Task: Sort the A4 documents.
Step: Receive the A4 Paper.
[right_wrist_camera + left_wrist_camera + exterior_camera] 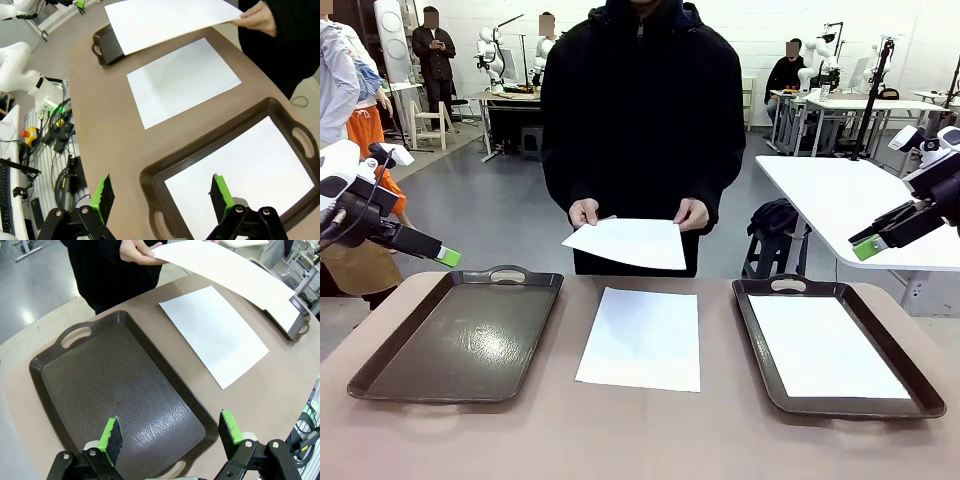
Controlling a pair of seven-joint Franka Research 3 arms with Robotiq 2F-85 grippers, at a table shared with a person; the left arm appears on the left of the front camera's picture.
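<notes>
A4 documents [645,338]: one flat on bench [620,440] between left tray [460,335] and right tray [755,340], one inside right tray, one held by person [640,120] | left hand [170,427], right hand [162,192]: both wide open, empty, raised | step: handover likely pending; next probably needs thin-edge pinch

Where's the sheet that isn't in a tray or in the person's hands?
In the front view the loose sheet lies flat mid-table, between the left tray and the right tray, in front of the person.
</notes>
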